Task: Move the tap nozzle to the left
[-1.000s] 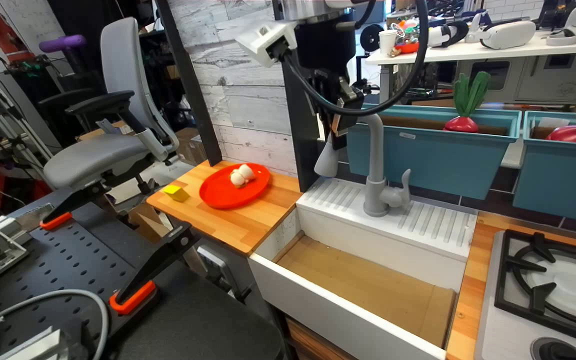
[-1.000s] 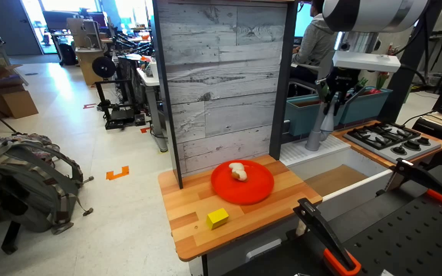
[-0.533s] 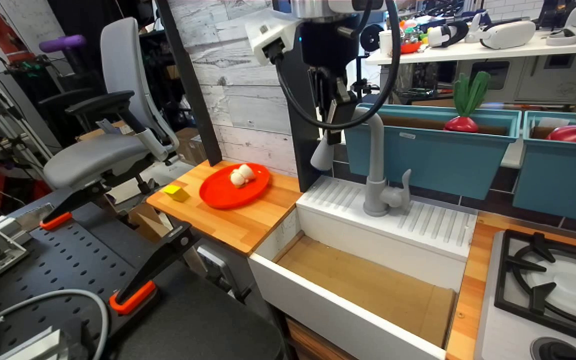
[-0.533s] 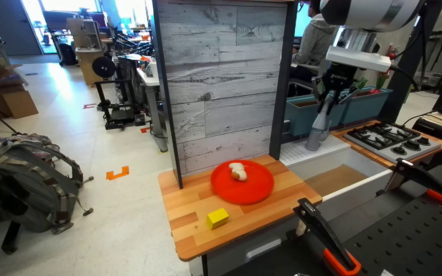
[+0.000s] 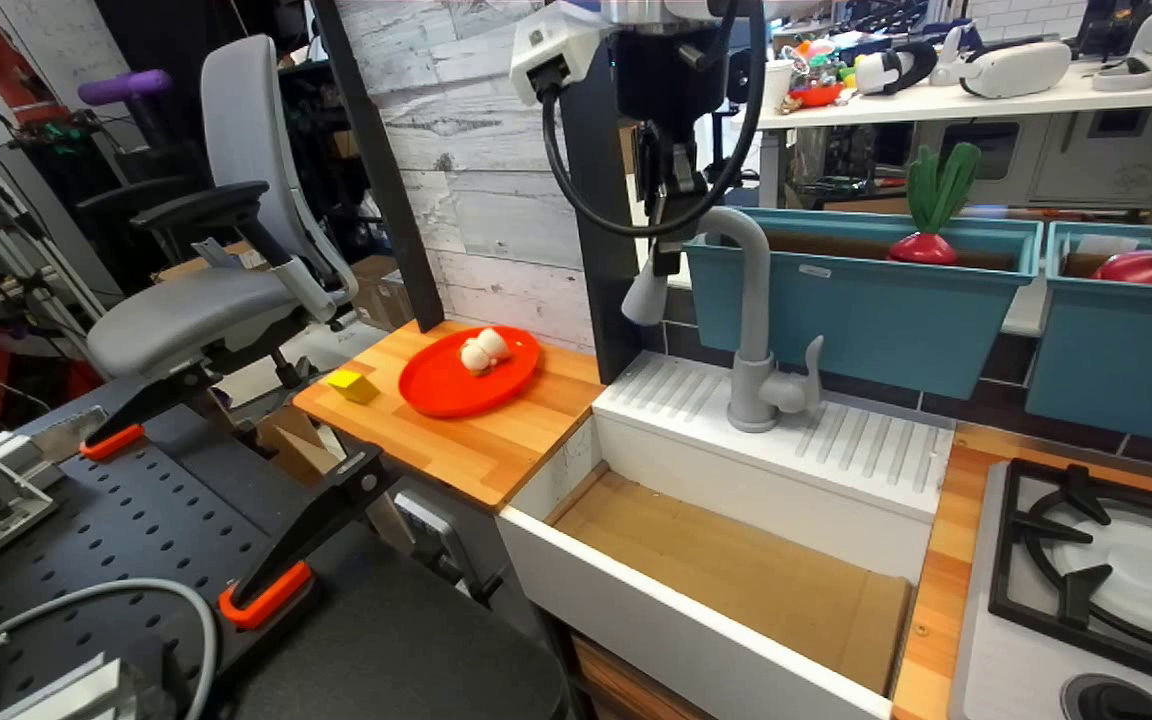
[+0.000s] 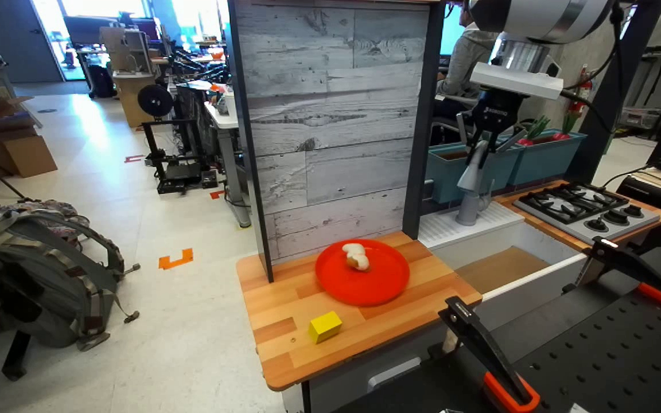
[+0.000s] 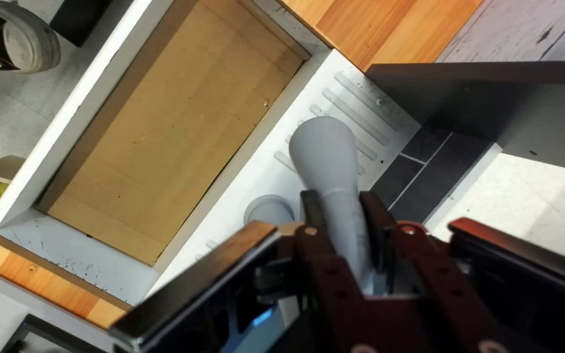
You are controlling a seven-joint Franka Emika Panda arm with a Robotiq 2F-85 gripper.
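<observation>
The tap nozzle is a matte grey arched spout (image 5: 755, 290) on a base at the back of the white sink. Its flared downturned end (image 5: 645, 298) hangs over the left part of the ribbed ledge. It shows in both exterior views (image 6: 469, 178) and in the wrist view (image 7: 325, 152). My gripper (image 5: 669, 258) is around the neck just above the flared end. In the wrist view the gripper (image 7: 338, 198) has one finger on each side of the neck, close against it. The arch behind the fingers is partly hidden by the gripper and a cable.
The grey lever handle (image 5: 812, 375) stands right of the spout base. Teal planters (image 5: 866, 320) are close behind. A dark post (image 5: 604, 250) stands to the left. A red plate (image 5: 471, 372) and yellow block (image 5: 351, 386) lie on the wooden counter; a stove (image 5: 1126, 570) is at right.
My gripper and the nozzle's flared end have swung together, leftward in an exterior view and slightly back and up in the picture elsewhere. The spout base has stayed in place.
</observation>
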